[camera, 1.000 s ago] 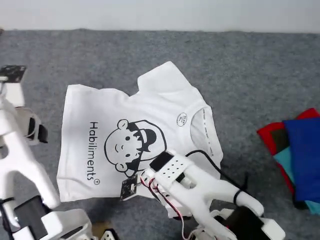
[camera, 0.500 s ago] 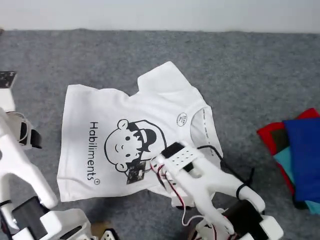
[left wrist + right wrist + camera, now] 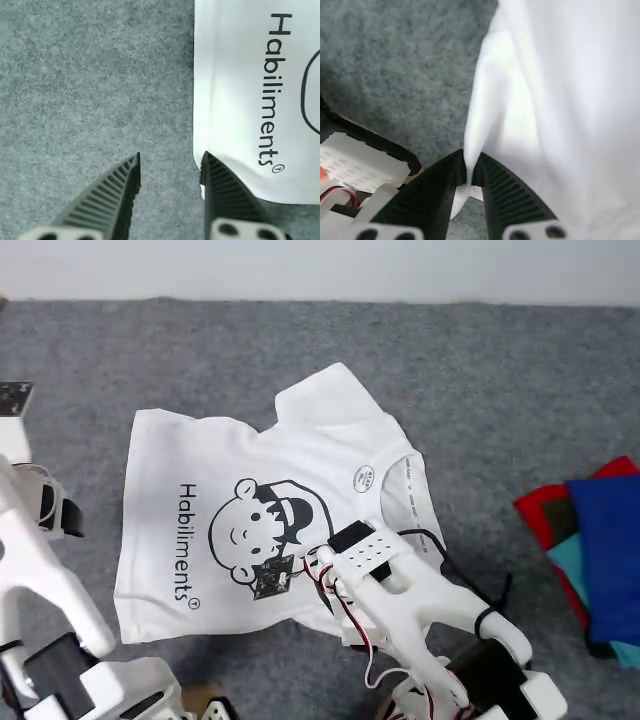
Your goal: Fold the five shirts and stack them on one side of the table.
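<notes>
A white shirt (image 3: 250, 480) with a cartoon face lies flat on the grey table, hem to the left and collar to the right. The right arm (image 3: 400, 585) leans over the shirt's near edge. My right gripper (image 3: 468, 167) is shut on a fold of the white shirt (image 3: 555, 100), which hangs up from the fingers. My left gripper (image 3: 171, 156) is open well above the table, off to the left of the shirt's hem. The left arm (image 3: 45, 560) stands at the table's left edge.
A stack of folded shirts (image 3: 590, 550) in red, teal and blue sits at the right edge. Bare grey table (image 3: 480, 390) stretches behind the white shirt, up to a pale wall. The arm bases crowd the near edge.
The right arm has barely moved; its gripper has closed on the shirt's near edge. The left arm shifted slightly left, then held still.
</notes>
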Motion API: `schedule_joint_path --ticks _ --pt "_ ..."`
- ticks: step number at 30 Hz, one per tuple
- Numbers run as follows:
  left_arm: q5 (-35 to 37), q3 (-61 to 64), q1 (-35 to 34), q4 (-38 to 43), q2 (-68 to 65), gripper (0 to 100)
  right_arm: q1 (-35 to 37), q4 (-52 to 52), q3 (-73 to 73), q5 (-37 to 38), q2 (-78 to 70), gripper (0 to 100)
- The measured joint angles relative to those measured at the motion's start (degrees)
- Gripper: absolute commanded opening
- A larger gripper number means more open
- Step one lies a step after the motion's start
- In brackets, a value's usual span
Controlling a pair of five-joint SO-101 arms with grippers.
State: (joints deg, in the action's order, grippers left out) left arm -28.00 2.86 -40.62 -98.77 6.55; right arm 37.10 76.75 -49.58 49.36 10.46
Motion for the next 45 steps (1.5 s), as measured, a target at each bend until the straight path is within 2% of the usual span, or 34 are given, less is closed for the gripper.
schedule_joint_path --ticks 7,13,17,21,26,31,37,39,45 --pt "-0.18 0.00 0.00 0.00 0.00 19 -1.76 2.29 2.81 0.00 0.00 1.4" --pt "-0.18 0.00 0.26 0.00 0.00 19 -8.62 11.52 18.20 0.00 -0.09 1.7" --pt "-0.18 0.00 2.29 0.00 0.00 19 -12.04 13.19 27.69 0.00 -0.26 1.8" --pt "-0.18 0.00 4.57 0.00 0.00 19 -13.71 12.04 32.70 2.02 -0.35 1.4" --pt "-0.18 0.00 6.86 0.00 0.00 19 -18.02 4.22 35.16 2.11 -2.64 1.4" --pt "-0.18 0.00 10.37 0.00 0.00 19 -22.59 0.53 41.67 2.02 -10.20 1.4" --pt "-0.18 0.00 15.30 0.00 0.00 19 -24.35 0.53 56.79 1.41 -21.71 2.1" --pt "-0.18 0.00 17.14 0.00 0.00 19 -24.35 0.62 61.63 -0.62 -25.85 5.8" --pt "-1.76 0.18 25.67 0.00 -0.35 20 -24.44 4.31 74.11 -6.77 -36.31 27.5"
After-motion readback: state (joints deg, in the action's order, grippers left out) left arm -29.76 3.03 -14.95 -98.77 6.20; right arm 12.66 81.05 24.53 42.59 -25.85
